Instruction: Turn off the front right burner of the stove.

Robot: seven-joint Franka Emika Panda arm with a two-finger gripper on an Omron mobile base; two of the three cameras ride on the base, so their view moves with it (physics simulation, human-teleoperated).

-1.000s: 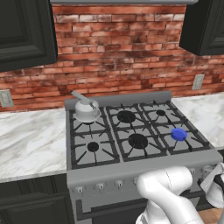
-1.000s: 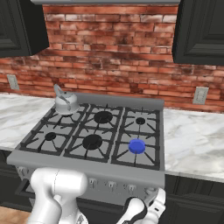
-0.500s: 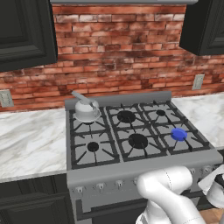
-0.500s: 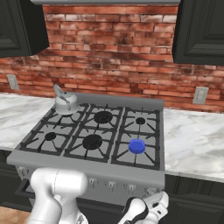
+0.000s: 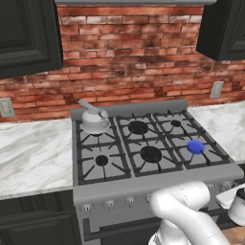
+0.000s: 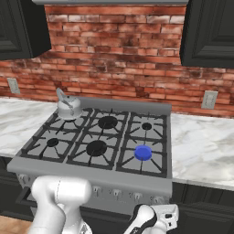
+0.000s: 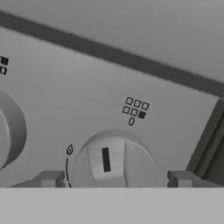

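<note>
2 flanking high views over stove [image 5: 143, 148]; hand view close on knob [image 7: 111, 159]

I'm right up on the stove's grey panel [image 7: 87, 78], a silver knob [image 7: 114, 159] dead centre between my fingertips [image 7: 50, 179]. Jaws stand wide apart either side of it. Another knob [image 7: 9, 129] sits at left.

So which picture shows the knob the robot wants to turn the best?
The hand view. The knob sits big and close between the end effector fingertips, its dark pointer line clear. In the left and right base views, knobs are just tiny silver dots along the stove front, partly behind the arm.
</note>
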